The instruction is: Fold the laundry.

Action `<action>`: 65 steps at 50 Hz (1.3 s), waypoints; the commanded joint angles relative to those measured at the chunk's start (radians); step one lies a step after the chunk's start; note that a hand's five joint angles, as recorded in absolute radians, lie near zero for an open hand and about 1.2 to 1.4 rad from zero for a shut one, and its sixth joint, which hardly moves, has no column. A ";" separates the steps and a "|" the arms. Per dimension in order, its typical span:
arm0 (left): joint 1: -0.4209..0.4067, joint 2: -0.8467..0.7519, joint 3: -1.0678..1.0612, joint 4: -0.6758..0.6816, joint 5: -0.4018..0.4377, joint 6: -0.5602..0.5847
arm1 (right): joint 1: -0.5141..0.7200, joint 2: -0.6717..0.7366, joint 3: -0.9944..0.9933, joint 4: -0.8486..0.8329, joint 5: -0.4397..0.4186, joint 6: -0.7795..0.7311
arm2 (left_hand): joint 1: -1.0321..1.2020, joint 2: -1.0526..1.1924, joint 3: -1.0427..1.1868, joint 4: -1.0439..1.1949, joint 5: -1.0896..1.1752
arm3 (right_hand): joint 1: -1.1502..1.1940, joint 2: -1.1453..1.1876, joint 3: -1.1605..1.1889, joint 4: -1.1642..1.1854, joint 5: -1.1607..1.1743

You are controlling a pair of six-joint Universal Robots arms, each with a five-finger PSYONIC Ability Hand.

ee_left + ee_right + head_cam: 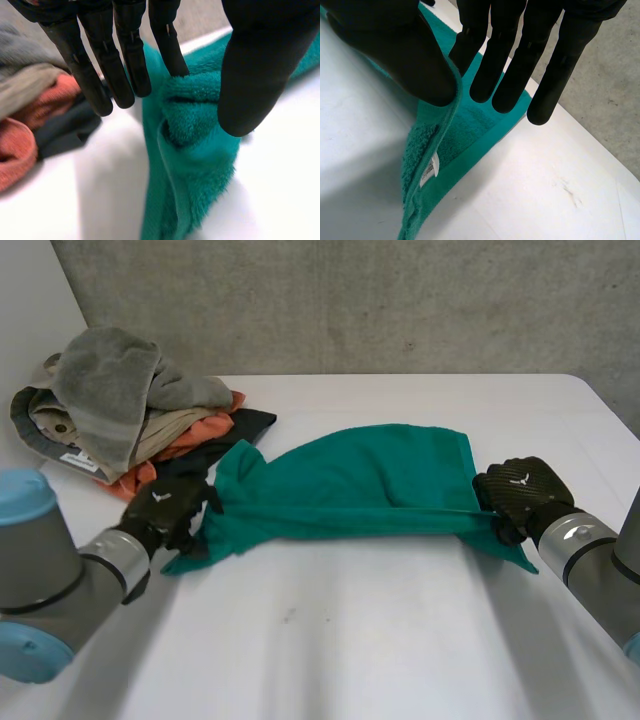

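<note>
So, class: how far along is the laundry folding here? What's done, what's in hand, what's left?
Done: nothing looks folded yet. In hand: the green towel lies on the table, the left hand pinching its left end and the right hand its right end, one edge stretched between them. Left: completing that fold, then the heap of grey, beige, orange and dark laundry near the left hand.

Teal towel point(370, 480), near edge lifted taut, beside heaped clothes point(120, 410).

Left hand point(260, 65) pinching teal towel point(195, 150), clothes pile point(35, 110) beside
</note>
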 commanded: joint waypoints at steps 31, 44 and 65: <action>0.080 -0.075 0.056 -0.177 0.049 -0.142 | -0.002 0.011 -0.003 0.000 -0.003 -0.004 | 0.003 -0.009 -0.012 -0.006 -0.007 | 0.270 0.215 0.206 0.198 0.215; 0.026 -0.172 0.185 -0.221 0.033 -0.148 | -0.003 0.006 -0.026 0.008 0.006 -0.012 | 0.711 0.698 0.695 0.701 0.700 | 0.270 0.215 0.206 0.198 0.215; 0.042 0.538 0.194 -0.290 -0.018 0.100 | -0.230 -0.370 -0.486 0.577 -0.008 -0.171 | 0.711 0.698 0.695 0.701 0.700 | 0.270 0.215 0.206 0.198 0.215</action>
